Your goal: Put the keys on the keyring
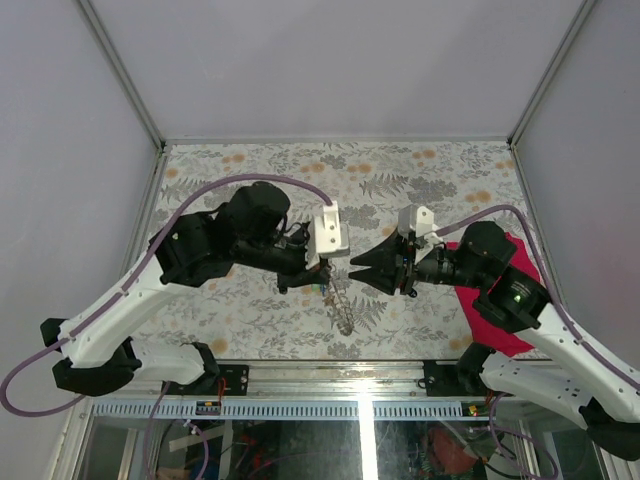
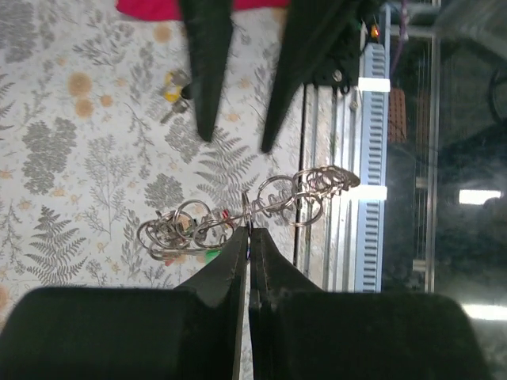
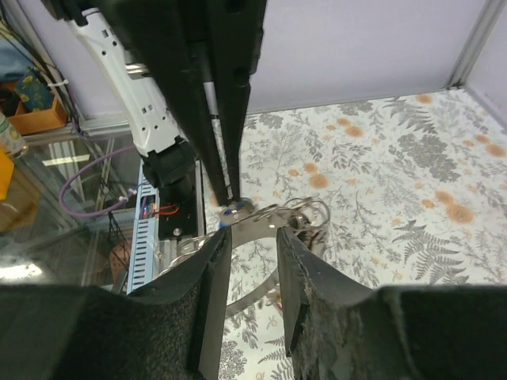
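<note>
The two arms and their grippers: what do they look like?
The left arm and right arm have white shells with black joints, each trailed by a purple cable. The left gripper and right gripper carry black, tapered fingers. A green light glows on the right arm.

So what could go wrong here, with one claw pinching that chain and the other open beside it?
The left gripper pinches the keyring only at its very fingertips, so it might slip or twist loose. The right gripper is open and close by; a nudge could knock the ring askew. Loose keys lie apart on the table, so they may get left behind.
</note>
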### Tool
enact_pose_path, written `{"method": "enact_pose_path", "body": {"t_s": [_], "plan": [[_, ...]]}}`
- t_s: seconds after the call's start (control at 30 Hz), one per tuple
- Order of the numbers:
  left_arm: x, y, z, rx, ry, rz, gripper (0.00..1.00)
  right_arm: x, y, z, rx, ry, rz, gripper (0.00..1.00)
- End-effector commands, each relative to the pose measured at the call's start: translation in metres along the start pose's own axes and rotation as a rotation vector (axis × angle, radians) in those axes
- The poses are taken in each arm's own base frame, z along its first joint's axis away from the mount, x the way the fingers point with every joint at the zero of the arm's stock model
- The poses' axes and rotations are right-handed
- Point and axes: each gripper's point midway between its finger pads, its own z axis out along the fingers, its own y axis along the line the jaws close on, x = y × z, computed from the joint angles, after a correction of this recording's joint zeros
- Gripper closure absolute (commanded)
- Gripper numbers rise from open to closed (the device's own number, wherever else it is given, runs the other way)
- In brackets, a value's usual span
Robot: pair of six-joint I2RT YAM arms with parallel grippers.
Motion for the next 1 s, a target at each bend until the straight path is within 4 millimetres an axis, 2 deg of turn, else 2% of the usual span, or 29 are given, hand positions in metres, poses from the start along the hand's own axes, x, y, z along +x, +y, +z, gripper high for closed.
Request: {"method": "enact_pose_path", "body": {"t_s": [0.0, 0.33, 0.8, 0.97], "plan": [[0.004, -0.011, -0.008, -0.01, 0.064, 0.058, 1.0, -0.01, 0.006, 0.009, -0.074, -0.074, -0.073, 0.64], [-0.002, -0.013, -0.007, -0.015, 0.062, 0.079, 1.0, 0.0, 0.022, 0.021, -0.234, -0.064, -0.095, 0.63], [-0.008, -0.016, -0.003, -0.002, 0.061, 0.096, 1.0, 0.011, 0.02, 0.036, -0.293, -0.03, -0.058, 0.65], [-0.009, -0.017, -0.003, -0.001, 0.061, 0.099, 1.0, 0.018, 0.019, 0.039, -0.302, -0.008, -0.049, 0.71]]}}
